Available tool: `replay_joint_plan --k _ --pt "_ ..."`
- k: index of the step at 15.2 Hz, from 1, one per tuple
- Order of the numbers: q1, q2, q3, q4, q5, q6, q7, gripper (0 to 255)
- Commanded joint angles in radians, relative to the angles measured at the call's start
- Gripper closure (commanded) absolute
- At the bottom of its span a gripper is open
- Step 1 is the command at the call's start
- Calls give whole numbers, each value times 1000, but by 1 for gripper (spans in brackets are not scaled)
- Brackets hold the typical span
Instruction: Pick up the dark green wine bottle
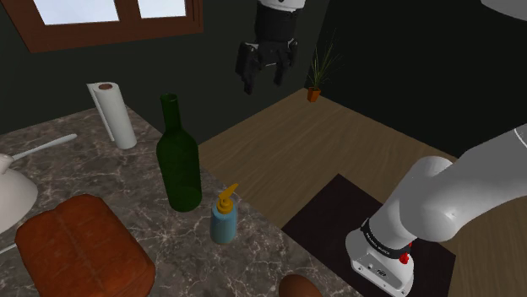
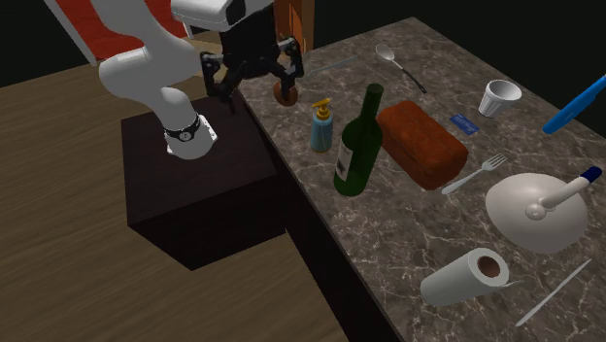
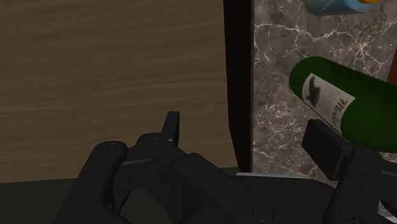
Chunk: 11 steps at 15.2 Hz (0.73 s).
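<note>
A dark green wine bottle (image 1: 179, 164) stands upright on the marble counter (image 1: 160, 253), its white label showing in the second exterior view (image 2: 357, 146). My black gripper (image 1: 263, 80) hangs open in the air, well above the bottle and off past the counter's edge over the wood floor. In the second exterior view the gripper (image 2: 254, 83) is up and to the left of the bottle, above the stand (image 2: 194, 185). Through the wrist view, the gripper (image 3: 248, 137) has nothing between its spread fingers, and the bottle (image 3: 343, 105) lies beyond the one fingertip (image 3: 324, 143).
A blue soap dispenser (image 1: 225, 218) stands close beside the bottle, and a brown loaf (image 1: 80, 245) lies on its other side. A paper towel roll (image 1: 112, 114), a white bowl (image 2: 539, 209), a cup (image 2: 499, 97) and a fork (image 2: 474, 175) share the counter.
</note>
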Motion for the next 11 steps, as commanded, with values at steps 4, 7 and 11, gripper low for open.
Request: replay_joint_plan --k 4,7,11 --pt "25 161 81 183 -12 -37 116 0" --pt "49 274 127 313 -38 -67 190 0" --pt "102 447 181 523 -96 -126 290 0"
